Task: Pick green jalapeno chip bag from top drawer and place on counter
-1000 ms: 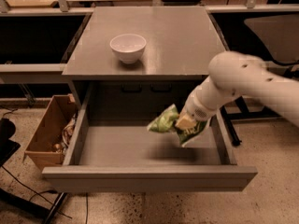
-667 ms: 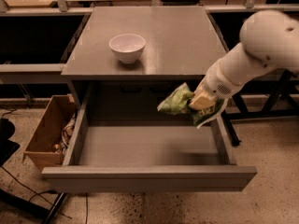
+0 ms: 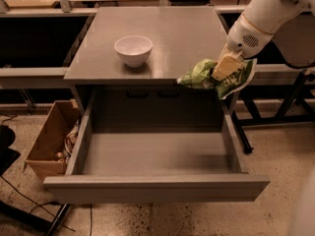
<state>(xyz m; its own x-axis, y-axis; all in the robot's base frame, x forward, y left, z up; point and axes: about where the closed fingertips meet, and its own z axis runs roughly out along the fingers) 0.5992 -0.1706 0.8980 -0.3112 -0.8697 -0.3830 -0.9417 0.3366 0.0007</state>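
Observation:
The green jalapeno chip bag (image 3: 203, 74) is crinkled green foil and hangs in the air at the counter's front right edge. My gripper (image 3: 224, 69) is shut on the bag, its pale fingers pinching the bag's middle, with the white arm reaching in from the upper right. The counter (image 3: 167, 31) is the flat grey cabinet top. The top drawer (image 3: 157, 154) stands pulled out below it, its grey floor bare.
A white bowl (image 3: 133, 49) sits on the counter's front left part. A brown cardboard box (image 3: 49, 141) with clutter stands on the floor left of the drawer. Wooden tabletops run along the back. Black table legs stand at the right.
My gripper has lifted the bag up and out of the drawer, rising to the level of the counter's front right edge.

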